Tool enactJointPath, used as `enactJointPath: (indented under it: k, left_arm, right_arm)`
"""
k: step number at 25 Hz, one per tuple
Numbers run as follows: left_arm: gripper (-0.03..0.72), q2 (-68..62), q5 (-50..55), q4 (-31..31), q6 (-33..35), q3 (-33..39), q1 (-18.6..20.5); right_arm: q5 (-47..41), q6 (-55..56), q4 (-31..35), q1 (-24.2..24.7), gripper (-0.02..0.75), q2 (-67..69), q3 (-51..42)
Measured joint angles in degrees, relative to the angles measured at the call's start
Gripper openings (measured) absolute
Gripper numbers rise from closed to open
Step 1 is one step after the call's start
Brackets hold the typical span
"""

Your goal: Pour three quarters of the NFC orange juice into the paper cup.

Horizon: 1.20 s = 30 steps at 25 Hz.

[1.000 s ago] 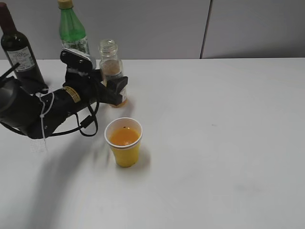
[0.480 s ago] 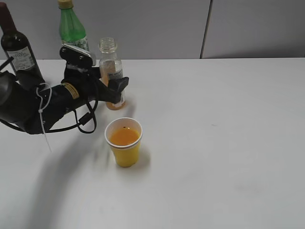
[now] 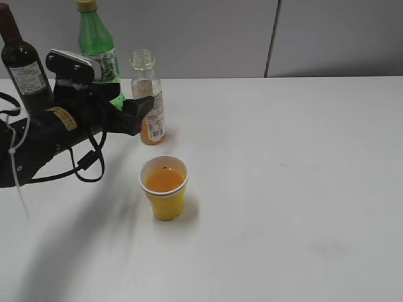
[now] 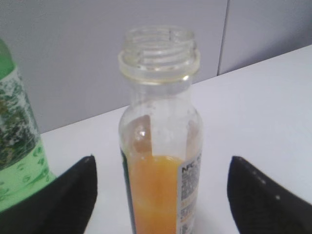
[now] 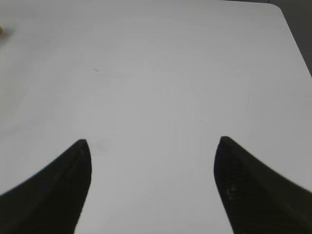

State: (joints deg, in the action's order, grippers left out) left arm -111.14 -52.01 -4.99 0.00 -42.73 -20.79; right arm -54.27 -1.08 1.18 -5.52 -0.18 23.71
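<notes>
My left gripper's (image 4: 161, 195) fingers (image 4: 68, 195) stand wide apart on either side of the NFC orange juice (image 3: 149, 100), with clear gaps to the bottle on both sides, so I judge I have nothing clamped; the right gripper's (image 5: 152, 187) fingers (image 5: 58, 195) are likewise spread, over bare table (image 3: 302, 189) with nothing between them. The bottle stands upright and uncapped at the back of the table, just in front of the green bottle (image 3: 97, 47), with the dark wine bottle (image 3: 22, 63) further to the left. In the left wrist view the juice sits low in the bottle, the upper part clear apart from some residue on the wall. The paper cup (image 3: 164, 187) stands upright nearer to me, well apart from the bottle, and holds orange liquid close to its rim. From that I'd say the pour is done and the bottle set down; all that seems left is to draw my left arm clear
</notes>
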Motion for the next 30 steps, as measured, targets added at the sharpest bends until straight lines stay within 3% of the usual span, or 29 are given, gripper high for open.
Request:
enactJointPath:
  k: [5,16,22,30]
  left_arm:
    - [0.636,7.86,1.96,1.2,1.51,5.09,1.11]
    - [0.625,24.65,27.35,2.25,1.9,4.43,7.53]
    - [0.622,29.62,47.4,2.25,1.9,-1.8,9.92]
    - [0.611,32.04,76.46,2.25,1.95,-15.31,10.59]
  right_arm:
    - [0.0,0.0,0.0,0.0,0.592,0.0,0.0]
    - [0.0,0.0,0.0,0.0,0.592,0.0,0.0]
    - [0.0,0.0,0.0,0.0,0.592,0.0,0.0]
    - [0.0,0.0,0.0,0.0,0.592,0.0,0.0]
